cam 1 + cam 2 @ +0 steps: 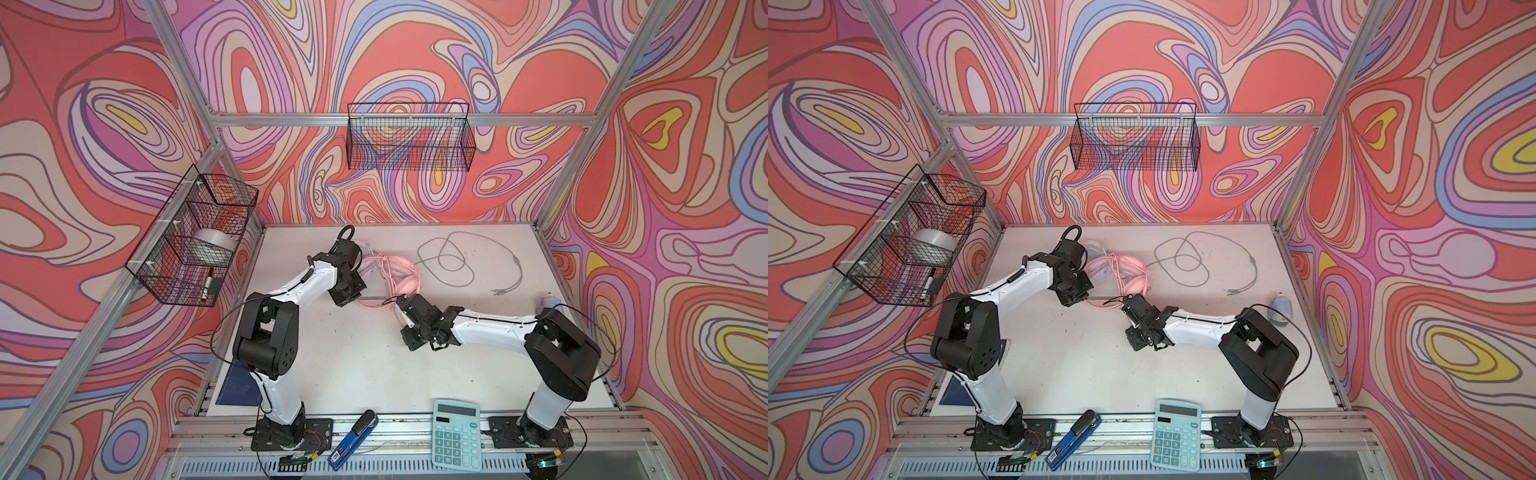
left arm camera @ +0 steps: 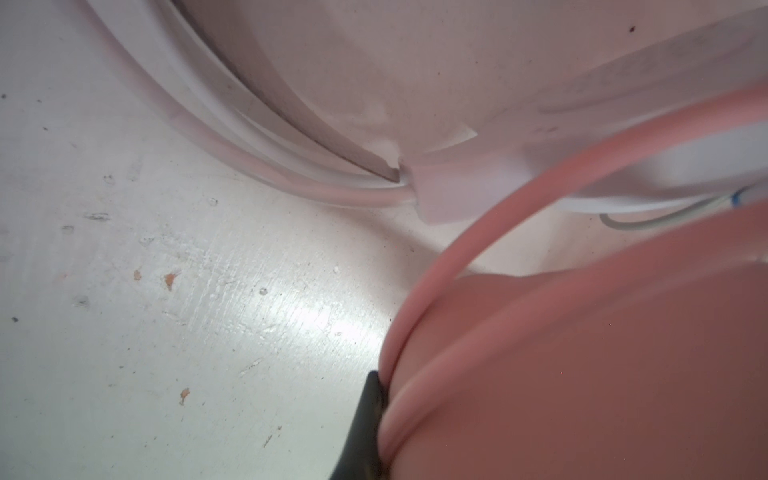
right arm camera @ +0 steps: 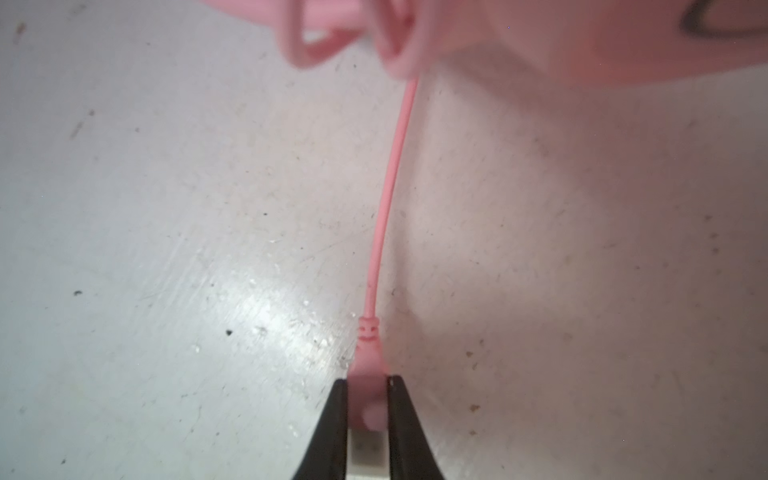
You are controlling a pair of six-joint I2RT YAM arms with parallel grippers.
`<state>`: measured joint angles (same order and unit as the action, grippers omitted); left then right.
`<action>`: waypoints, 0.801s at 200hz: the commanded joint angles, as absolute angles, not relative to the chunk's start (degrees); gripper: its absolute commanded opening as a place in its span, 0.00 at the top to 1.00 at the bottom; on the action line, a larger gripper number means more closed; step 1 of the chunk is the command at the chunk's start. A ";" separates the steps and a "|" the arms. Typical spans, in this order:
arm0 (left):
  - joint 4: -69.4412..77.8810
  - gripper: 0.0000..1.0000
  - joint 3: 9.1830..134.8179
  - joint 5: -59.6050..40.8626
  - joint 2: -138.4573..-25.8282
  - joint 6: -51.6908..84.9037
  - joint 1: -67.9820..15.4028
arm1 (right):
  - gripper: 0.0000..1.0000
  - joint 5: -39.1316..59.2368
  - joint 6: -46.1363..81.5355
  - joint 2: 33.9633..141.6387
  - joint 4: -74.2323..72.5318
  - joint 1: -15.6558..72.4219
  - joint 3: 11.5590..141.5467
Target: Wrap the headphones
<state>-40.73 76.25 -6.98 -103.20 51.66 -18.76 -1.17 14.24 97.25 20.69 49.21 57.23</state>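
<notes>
The pink headphones [image 1: 401, 275] [image 1: 1128, 272] lie at the table's back middle, with pink cord looped over them. My left gripper [image 1: 362, 277] [image 2: 399, 399] is at their left side, shut on them. Only one black finger [image 2: 365, 419] shows, with pink cord strands pressed against it. My right gripper [image 1: 401, 301] [image 1: 1128, 301] [image 3: 368, 409] is shut on the pink cord's plug [image 3: 368, 357], and the cord [image 3: 390, 178] runs straight from it up to the headset. The white headphones [image 1: 369, 250] [image 1: 1094, 248] peek out behind the left arm. Their grey cord [image 1: 457, 259] sprawls to the right.
A teal calculator [image 1: 456, 434] and a blue stapler [image 1: 353, 438] lie on the front rail. A white bottle [image 1: 548, 301] stands at the right edge. One wire basket [image 1: 409, 137] hangs on the back wall. Another [image 1: 191, 237] on the left holds a white bowl.
</notes>
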 commanded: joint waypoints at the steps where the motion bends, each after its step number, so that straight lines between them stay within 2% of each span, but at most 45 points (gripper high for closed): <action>1: -40.50 1.00 77.52 -9.17 -101.50 52.38 -19.03 | 1.00 1.37 9.13 92.67 23.20 49.18 56.26; 160: -46.49 1.00 79.37 -5.26 -98.47 50.14 -24.70 | 1.00 13.22 -13.57 77.19 48.57 49.20 62.57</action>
